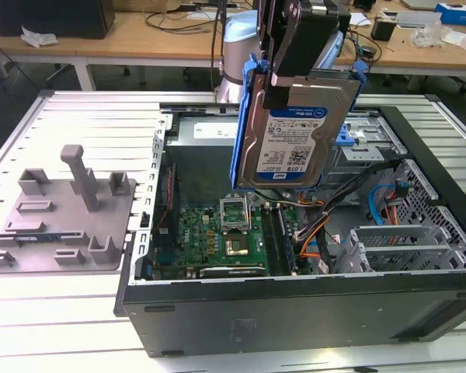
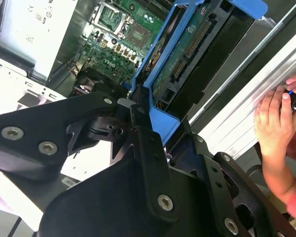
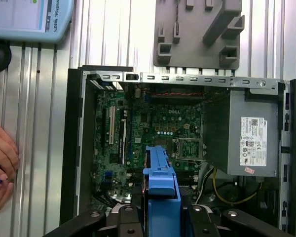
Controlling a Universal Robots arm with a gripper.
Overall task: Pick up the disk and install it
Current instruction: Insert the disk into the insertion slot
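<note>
We are viewing the open computer case lying on the tabletop; it is housing a green motherboard and a grey power supply. Above it, the jaws are clamping the disk by its upper end; the disk is hanging upright with its label facing the exterior view.

We see the gripper coming down from the top of the exterior view, pointing downward. Its jaws are clamped on the upper end of the disk, which it holds upright in the air. The arm, pale grey, stands just behind it, toward the exterior view's left. In the second wrist view the gripper's black linkages converge on the disk's blue frame.
</note>
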